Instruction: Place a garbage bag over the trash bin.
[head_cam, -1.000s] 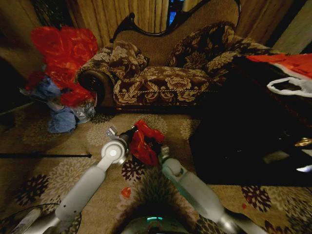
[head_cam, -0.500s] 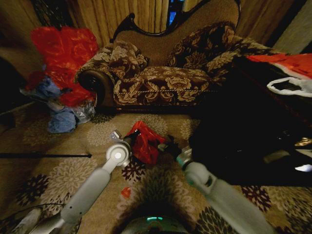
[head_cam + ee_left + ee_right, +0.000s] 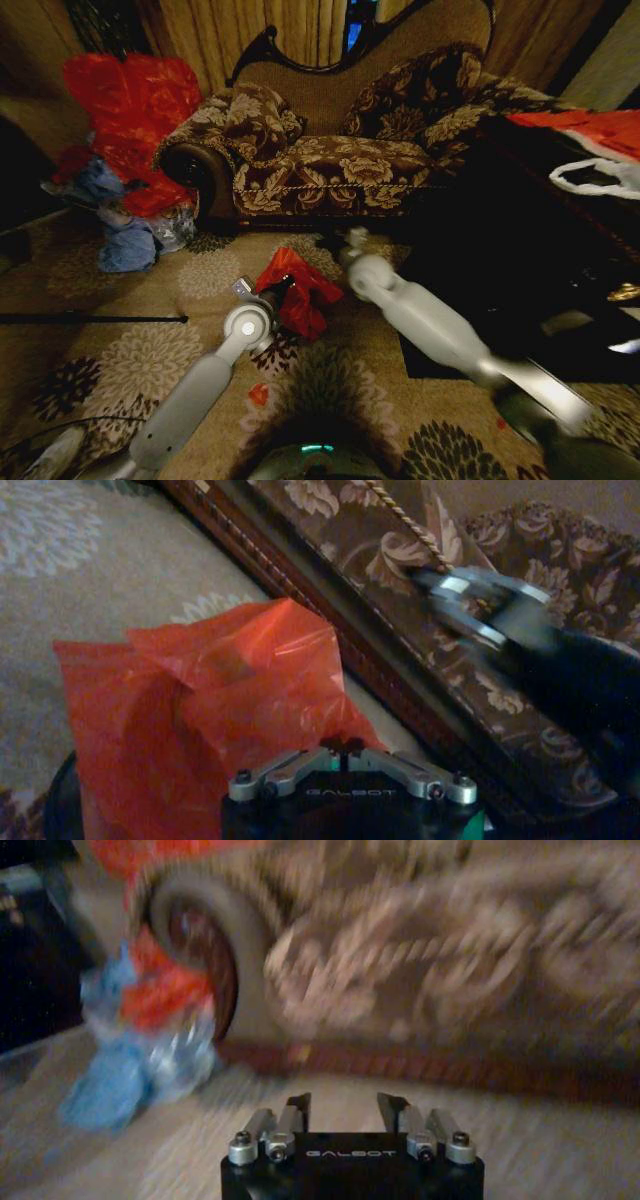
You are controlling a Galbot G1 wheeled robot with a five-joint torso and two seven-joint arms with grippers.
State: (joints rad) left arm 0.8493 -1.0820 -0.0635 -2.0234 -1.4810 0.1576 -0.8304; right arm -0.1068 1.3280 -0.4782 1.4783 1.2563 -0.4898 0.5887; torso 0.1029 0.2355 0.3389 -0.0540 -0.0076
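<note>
The red garbage bag (image 3: 300,288) hangs crumpled from my left gripper above the carpet in front of the sofa. My left gripper (image 3: 277,290) is shut on its near edge; in the left wrist view the fingertips (image 3: 342,744) meet on the glossy red plastic (image 3: 210,697). A dark curved rim (image 3: 58,802) under the bag looks like the trash bin, mostly hidden by the plastic. My right gripper (image 3: 350,238) is raised beyond the bag, toward the sofa front, and blurred. In the right wrist view it (image 3: 345,1102) is open with nothing between its fingers.
A floral sofa (image 3: 330,160) fills the back. A big red plastic heap (image 3: 130,110) and blue bags (image 3: 125,245) lie at the left. A black low table (image 3: 500,280) at the right carries a white bag (image 3: 595,178). A thin black rod (image 3: 90,320) lies on the carpet.
My right arm has swung up and away from the bag toward the sofa. The left gripper keeps its hold on the bag and has shifted slightly right.
</note>
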